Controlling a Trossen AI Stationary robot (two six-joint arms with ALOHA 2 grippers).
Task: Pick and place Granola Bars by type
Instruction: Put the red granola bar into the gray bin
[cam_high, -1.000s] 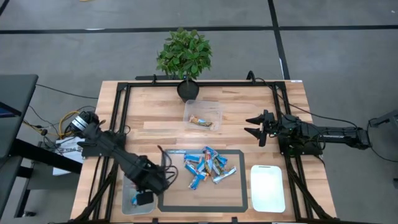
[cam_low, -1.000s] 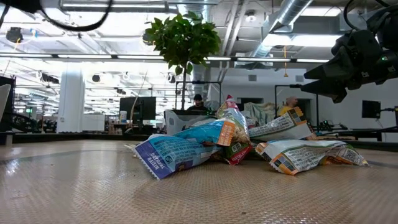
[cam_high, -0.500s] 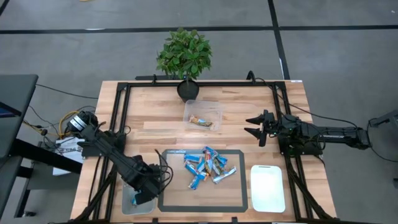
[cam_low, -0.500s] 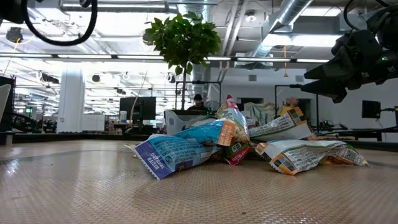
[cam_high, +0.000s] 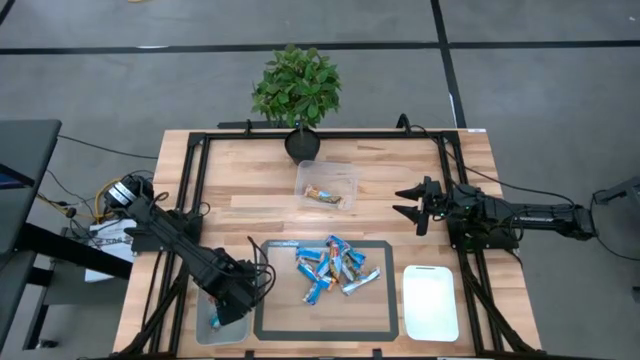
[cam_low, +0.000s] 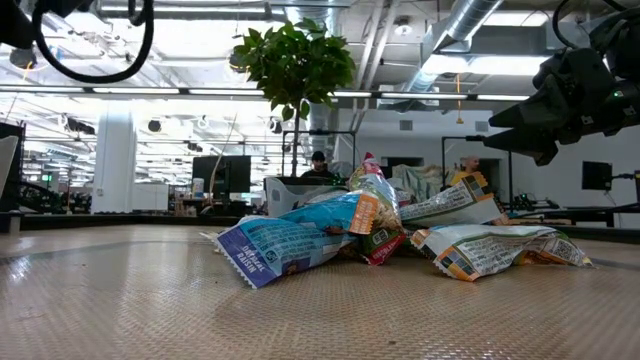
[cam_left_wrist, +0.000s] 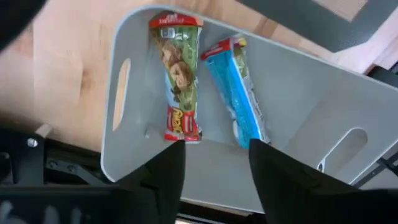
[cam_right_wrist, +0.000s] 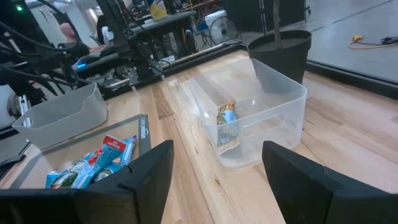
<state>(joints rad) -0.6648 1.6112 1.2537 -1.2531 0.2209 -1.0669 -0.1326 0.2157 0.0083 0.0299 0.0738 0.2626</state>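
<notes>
Drop made into the grey bin (cam_left_wrist: 298, 106), sorting looks right.
My left claw (cam_left_wrist: 214, 168) hangs parted and empty over it; the green bar (cam_left_wrist: 177, 81) and blue bar (cam_left_wrist: 239, 93) lie together inside, types alike. Lifting carelessly, a finger could snag one. My right claw (cam_high: 412, 203) waits wide beside the clear tub (cam_high: 327, 184).

Bright, even ceiling light floods the table (cam_high: 400, 170), shadows stay soft under the plant (cam_high: 296, 88), glare blooms behind it in the low view, and the mat's near edge is blurred.
</notes>
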